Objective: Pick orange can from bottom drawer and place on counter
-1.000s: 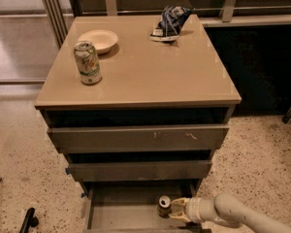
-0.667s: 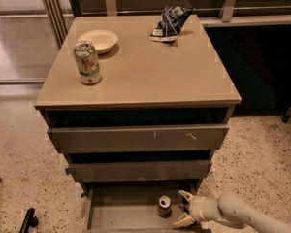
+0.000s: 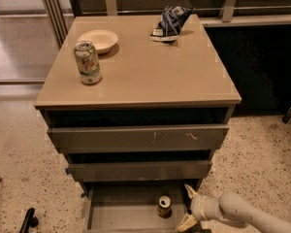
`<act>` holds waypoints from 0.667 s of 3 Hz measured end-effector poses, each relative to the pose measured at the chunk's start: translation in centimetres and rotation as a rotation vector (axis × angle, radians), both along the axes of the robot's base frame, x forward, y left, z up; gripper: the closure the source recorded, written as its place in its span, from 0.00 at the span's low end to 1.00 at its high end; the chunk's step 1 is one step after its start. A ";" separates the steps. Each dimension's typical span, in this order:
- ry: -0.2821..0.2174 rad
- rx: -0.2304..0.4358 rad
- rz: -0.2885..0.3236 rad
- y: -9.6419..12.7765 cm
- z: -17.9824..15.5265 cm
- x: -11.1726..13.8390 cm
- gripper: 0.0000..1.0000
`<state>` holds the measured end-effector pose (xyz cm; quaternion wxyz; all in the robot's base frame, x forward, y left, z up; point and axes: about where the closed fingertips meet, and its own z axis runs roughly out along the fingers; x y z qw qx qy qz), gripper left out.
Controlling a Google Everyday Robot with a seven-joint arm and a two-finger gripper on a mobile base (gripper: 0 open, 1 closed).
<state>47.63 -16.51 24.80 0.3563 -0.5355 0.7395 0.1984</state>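
So the orange can (image 3: 164,206) is standing upright inside the bottom drawer (image 3: 117,211), which is pulled out, and it sits toward the right side of the grey floor. The gripper (image 3: 187,207) is down at drawer level, just to the right of the can, with the pale arm (image 3: 242,215) coming in from the lower right corner.

The fingers (image 3: 190,192) are spread open, one up and one down, and pointing left at the can. The can lines up with the gap between them but sits just outside the tips. As far as I can see it isn't pinched and nothing touches it.

Up top, the tan worktop (image 3: 150,74) has a white-and-green can (image 3: 88,62) upright near the left edge. A shallow cream bowl (image 3: 98,40) sits just behind that, and a crumpled blue snack bag (image 3: 169,23) is at the back right. The two drawers above the bottom one stick out a bit, the top drawer further than the middle drawer.
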 end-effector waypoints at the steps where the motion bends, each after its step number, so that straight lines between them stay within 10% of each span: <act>1: 0.007 0.034 -0.016 0.6 -1.7 1.3 0.01; 2: 0.011 0.079 -0.032 1.7 -3.6 2.7 0.13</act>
